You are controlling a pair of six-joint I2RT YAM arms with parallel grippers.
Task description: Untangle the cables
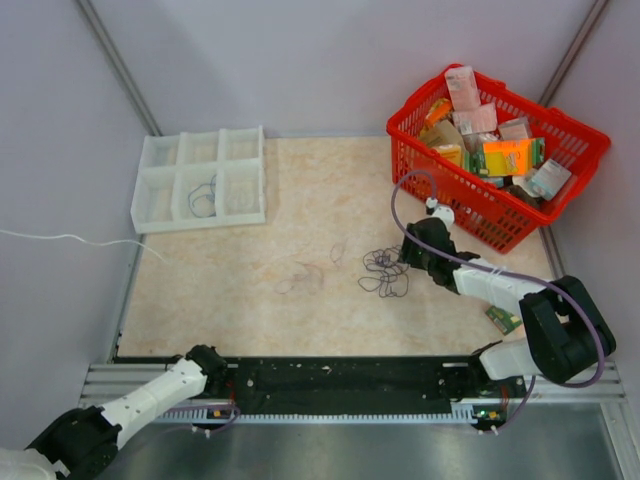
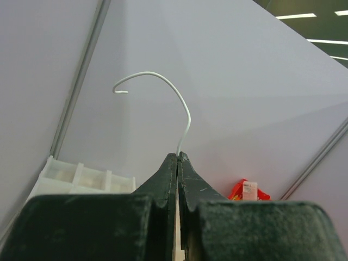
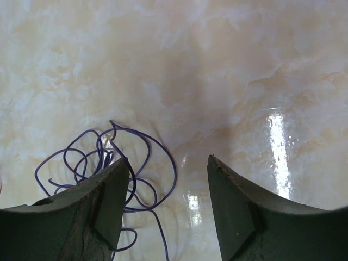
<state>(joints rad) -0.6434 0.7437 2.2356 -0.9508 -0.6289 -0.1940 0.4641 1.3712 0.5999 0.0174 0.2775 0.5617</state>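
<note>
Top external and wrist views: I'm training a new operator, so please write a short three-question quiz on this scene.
1. True or false: the right gripper is shut.
2. The left gripper pinches: A) a screwdriver, B) a white wire, C) nothing.
3. Which compartment of the white tray holds a cable loop?
Key: 1 false, it is open; 2 B; 3 near row, middle.
</note>
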